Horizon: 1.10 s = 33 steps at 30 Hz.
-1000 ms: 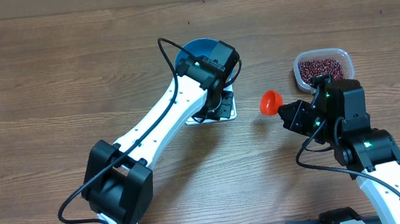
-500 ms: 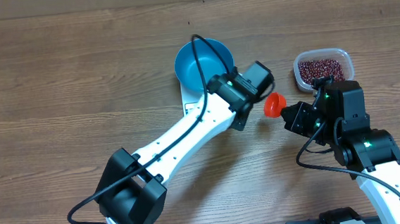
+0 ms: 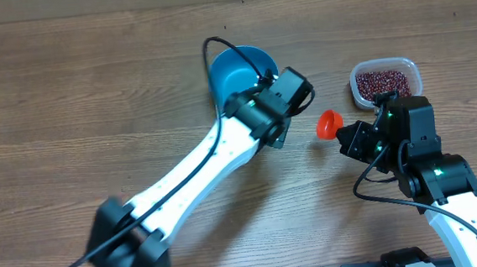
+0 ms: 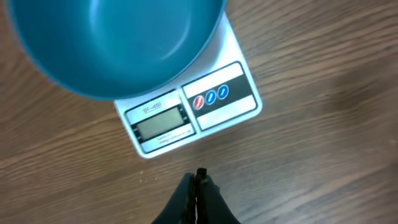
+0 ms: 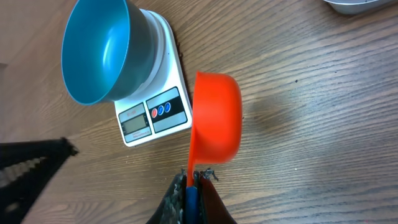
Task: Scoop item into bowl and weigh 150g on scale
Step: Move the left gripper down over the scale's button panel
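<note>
Two tools share one wooden desk. My left tool hangs clenched and holding nothing, its dark fingers pressed tip to tip above bare wood, just off the display edge of the scale. My right tool is clenched on the thin handle of an orange scoop. The scoop's cup juts out ahead of the fingers and is held above the desk, between the scale and the tub.

The blue bowl sits on the white scale, wider than the platform and overhanging it. The grey display and the panel with one red and two blue buttons show along the scale's front edge; the reading is too small to make out. From the wrist views the bowl's inside shows plain blue.

From overhead, my left arm crosses the desk and covers most of the scale. The dark red-brown beans lie heaped in a clear plastic tub at the far right, well apart from the bowl and just beyond my right arm.
</note>
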{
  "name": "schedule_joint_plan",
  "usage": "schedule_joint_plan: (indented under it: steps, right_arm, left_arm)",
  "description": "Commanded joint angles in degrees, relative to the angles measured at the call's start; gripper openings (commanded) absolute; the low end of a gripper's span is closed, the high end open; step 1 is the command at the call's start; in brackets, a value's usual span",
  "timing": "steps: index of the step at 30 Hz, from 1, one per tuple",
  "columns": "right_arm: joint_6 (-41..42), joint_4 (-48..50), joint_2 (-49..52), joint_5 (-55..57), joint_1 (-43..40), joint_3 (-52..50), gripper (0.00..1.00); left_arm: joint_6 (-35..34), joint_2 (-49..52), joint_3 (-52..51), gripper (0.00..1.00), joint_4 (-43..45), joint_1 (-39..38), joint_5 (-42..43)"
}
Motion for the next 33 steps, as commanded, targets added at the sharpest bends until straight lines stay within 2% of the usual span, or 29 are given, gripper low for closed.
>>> schedule_joint_plan:
  steps: [1, 4, 7, 9, 12, 14, 19, 23, 33]
  right_arm:
    - [-0.28, 0.07, -0.7, 0.98, 0.22, 1.92, 0.04]
    - [-0.26, 0.2, -0.7, 0.98, 0.22, 1.92, 0.04]
    - [-0.26, 0.76, -0.7, 0.98, 0.24, 1.9, 0.04]
    - [-0.24, 1.05, -0.7, 0.96, 0.24, 1.9, 0.04]
    - [-0.26, 1.07, -0.7, 0.98, 0.22, 1.9, 0.04]
    - [-0.26, 1.07, -0.7, 0.96, 0.24, 1.9, 0.04]
    - [-0.26, 1.11, -0.7, 0.98, 0.24, 1.9, 0.04]
    - [-0.26, 1.42, -0.7, 0.98, 0.24, 1.9, 0.04]
    - [-0.26, 1.77, -0.33, 0.98, 0.24, 1.9, 0.04]
  left_arm:
    - [3.13, -9.97, -10.1, 0.05, 7.37, 1.79, 6.12]
    - [4.26, -17.81, -21.29, 0.04, 19.12, 2.1, 8.35]
    - [4.61, -20.11, -25.59, 0.22, 23.8, 2.1, 8.26]
    - [5.11, -19.61, -26.77, 0.25, 25.14, 2.1, 8.26]
    - [5.68, -17.49, -27.17, 0.21, 25.31, 2.1, 7.58]
    - [5.68, -15.26, -27.17, 0.04, 25.75, 2.12, 7.37]
    - [6.56, -9.73, -27.17, 0.04, 28.06, 2.14, 7.39]
    - [9.75, -6.51, -27.17, 0.04, 30.67, 2.12, 6.47]
    - [10.6, -4.83, -27.17, 0.04, 32.83, 2.16, 2.64]
